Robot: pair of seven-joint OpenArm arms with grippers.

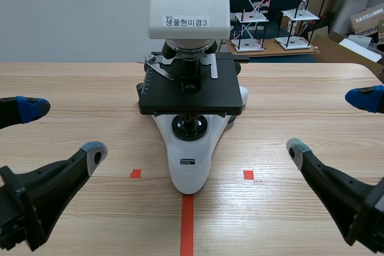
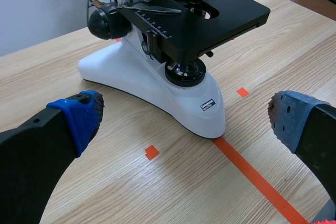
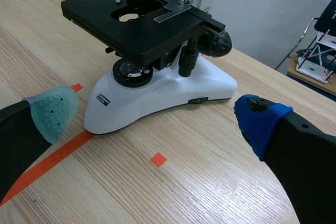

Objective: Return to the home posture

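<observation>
A white microscope (image 1: 190,112) with a black stage stands at the middle of the wooden table. My left gripper (image 1: 60,130) hovers low at the table's left, open, nothing between its fingers. My right gripper (image 1: 330,124) mirrors it at the right, also open and empty. In the left wrist view the microscope (image 2: 173,93) lies ahead of the open left gripper (image 2: 184,116), between its fingers' lines. From the right wrist, the microscope (image 3: 163,90) sits ahead of the open right gripper (image 3: 157,111). Neither gripper touches it.
Shelving racks (image 1: 264,10) and cardboard boxes (image 1: 366,22) stand beyond the table's far edge at the right. Bare wood stretches on both sides of the microscope and in front of its base.
</observation>
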